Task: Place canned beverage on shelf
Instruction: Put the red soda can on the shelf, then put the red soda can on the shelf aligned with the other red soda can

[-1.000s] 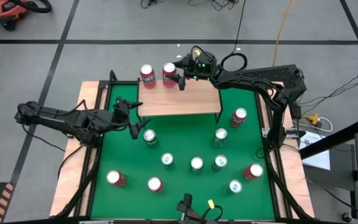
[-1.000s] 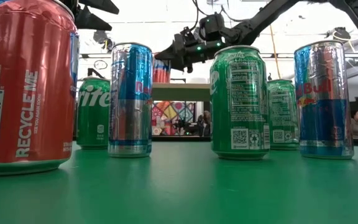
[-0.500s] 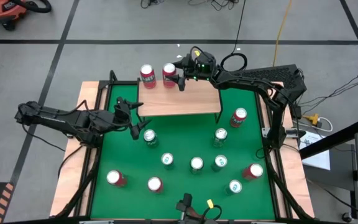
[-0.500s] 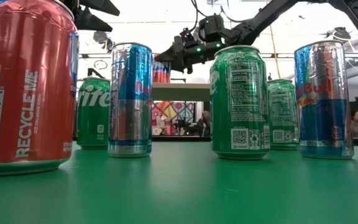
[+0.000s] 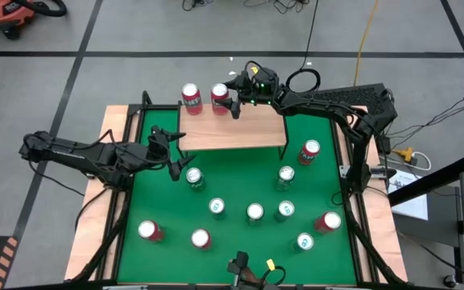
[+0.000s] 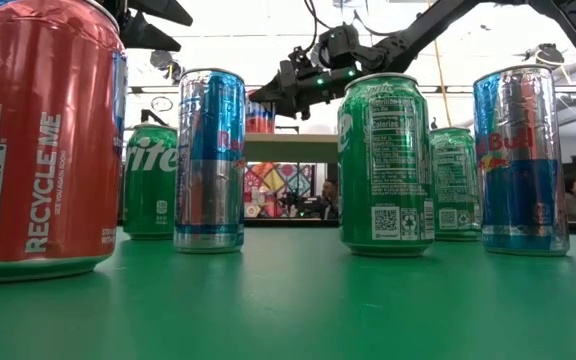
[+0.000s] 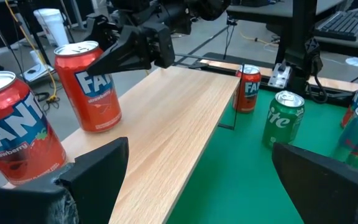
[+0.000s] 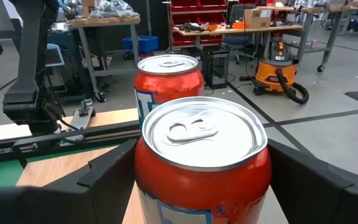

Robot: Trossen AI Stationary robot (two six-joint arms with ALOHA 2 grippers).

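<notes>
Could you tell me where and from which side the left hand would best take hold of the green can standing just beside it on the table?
Probably across the can's straight side wall, coming in level from the left. The green can stands upright with its lid up, right next to the left hand, whose fingers are spread wide. No other can crowds it, though the shelf edge lies close behind. The right hand is busy at a red can on the shelf.

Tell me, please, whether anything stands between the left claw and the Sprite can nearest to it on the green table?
Nothing visible does. The left claw is open beside the shelf, and the Sprite can stands just past it on bare green table. The right claw is around a Fanta can.
</notes>
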